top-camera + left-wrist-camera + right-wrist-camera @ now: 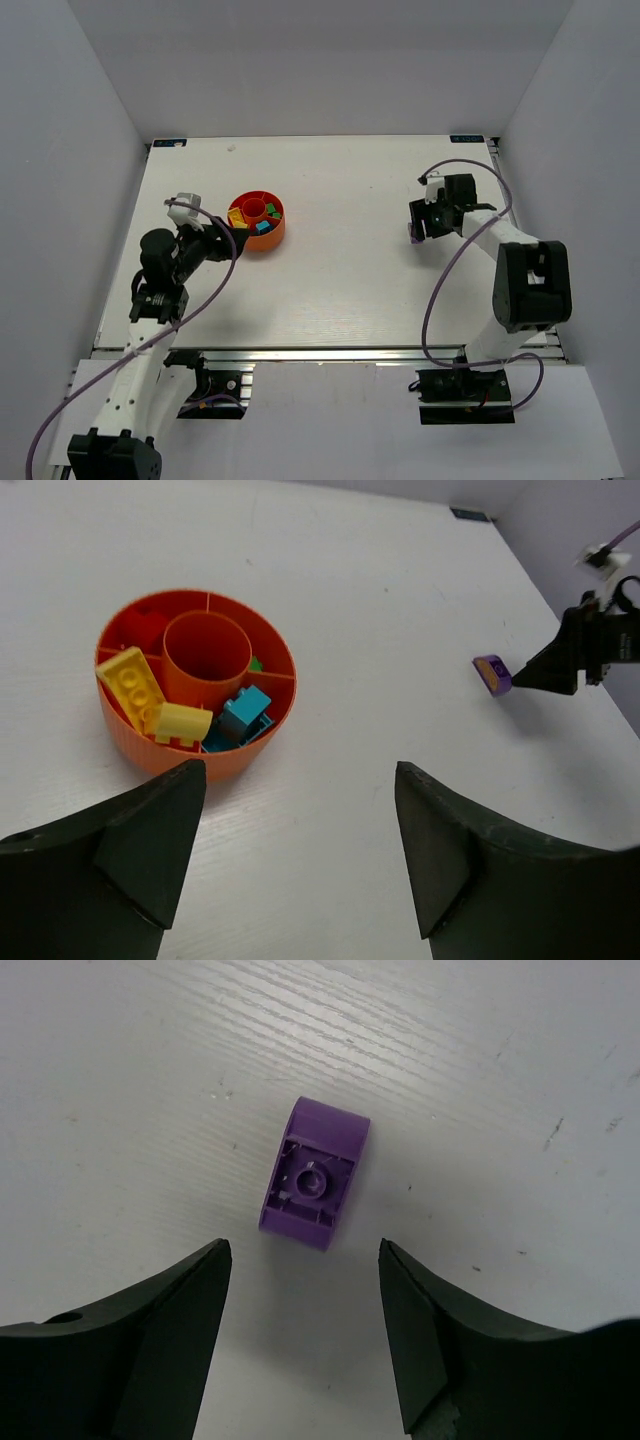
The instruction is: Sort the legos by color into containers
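The purple lego (315, 1173) is lying alone on the white table (520, 1050), well apart from the orange dish (130, 742) on the far left side, where yellow and teal pieces are already sitting in the wedges. It is resting hollow side up, just ahead of the right gripper (303, 1260), whose fingers are standing apart and empty, one to each side of the piece's line. Its long axis is running roughly away from the wrist, tilted a little to the right, so the jaws would probably be closing across the short width, though the tilt may be calling for a small wrist turn. The left gripper (300, 775) is hanging spread and empty beside the dish, much farther from the piece, so this pick is looking like the right arm's.
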Robot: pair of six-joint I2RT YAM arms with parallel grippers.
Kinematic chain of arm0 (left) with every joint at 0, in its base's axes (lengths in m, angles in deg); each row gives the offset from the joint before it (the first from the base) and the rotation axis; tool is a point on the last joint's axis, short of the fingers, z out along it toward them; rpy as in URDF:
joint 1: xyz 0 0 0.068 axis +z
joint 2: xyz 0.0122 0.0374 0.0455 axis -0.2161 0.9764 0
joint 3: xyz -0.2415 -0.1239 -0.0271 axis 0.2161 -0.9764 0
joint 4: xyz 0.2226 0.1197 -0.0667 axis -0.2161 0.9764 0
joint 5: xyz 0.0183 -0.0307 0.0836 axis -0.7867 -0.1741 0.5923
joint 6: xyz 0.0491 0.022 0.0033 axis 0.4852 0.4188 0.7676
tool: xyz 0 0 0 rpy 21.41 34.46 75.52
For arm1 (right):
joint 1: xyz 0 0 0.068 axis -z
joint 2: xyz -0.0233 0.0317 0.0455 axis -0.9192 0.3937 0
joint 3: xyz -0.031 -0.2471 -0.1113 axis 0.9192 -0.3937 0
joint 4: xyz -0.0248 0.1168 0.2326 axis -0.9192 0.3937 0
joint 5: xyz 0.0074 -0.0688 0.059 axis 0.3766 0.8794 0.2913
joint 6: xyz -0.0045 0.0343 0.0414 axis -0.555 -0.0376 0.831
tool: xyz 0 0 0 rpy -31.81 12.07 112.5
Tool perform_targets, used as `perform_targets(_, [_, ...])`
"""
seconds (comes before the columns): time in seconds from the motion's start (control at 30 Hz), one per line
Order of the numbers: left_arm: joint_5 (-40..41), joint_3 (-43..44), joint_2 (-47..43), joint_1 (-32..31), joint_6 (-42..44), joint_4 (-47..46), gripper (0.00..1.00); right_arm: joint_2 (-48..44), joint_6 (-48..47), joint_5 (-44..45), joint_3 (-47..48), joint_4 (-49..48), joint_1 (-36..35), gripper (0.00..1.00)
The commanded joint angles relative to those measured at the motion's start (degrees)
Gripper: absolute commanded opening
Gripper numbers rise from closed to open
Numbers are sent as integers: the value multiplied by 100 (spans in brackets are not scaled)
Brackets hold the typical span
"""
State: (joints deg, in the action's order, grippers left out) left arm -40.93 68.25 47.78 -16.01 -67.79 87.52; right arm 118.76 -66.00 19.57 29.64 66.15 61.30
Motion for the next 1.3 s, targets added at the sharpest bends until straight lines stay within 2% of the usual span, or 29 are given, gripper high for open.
perform_targets(0.0, [370,-29,-462,-43,113,37,87,347,65,266,624,-12,-98,66])
perform_targets(0.17, [494,-38,-612,-43,174,89,87,900,109,424,897,58,-186,64])
perform_targets(0.63, [257,-258,-823,-95,227,-262,87,1279,188,679,854,-126,-257,64])
perform_targets(0.8, [231,-285,-814,-95,218,-288,87,1358,232,732,871,-117,-274,60])
perform_targets(0.9, [99,-320,-823,-148,201,-368,87,1428,232,688,897,-100,-257,49])
perform_targets(0.93, [73,-337,-823,-148,183,-403,87,1446,241,662,898,-65,-248,39])
perform_targets(1.0, [-128,-363,-814,-148,139,-429,87,1446,249,591,898,-30,-257,31])
perform_targets(1.03, [-191,-390,-823,-148,87,-629,88,1420,249,539,880,-30,-239,22])
perform_targets(1.23, [-805,-548,-691,-148,-431,-1017,87,912,48,188,643,-117,-222,8])
perform_targets(1.27, [-894,-557,-639,-148,-624,-1131,87,797,-22,-100,547,-117,-239,2])
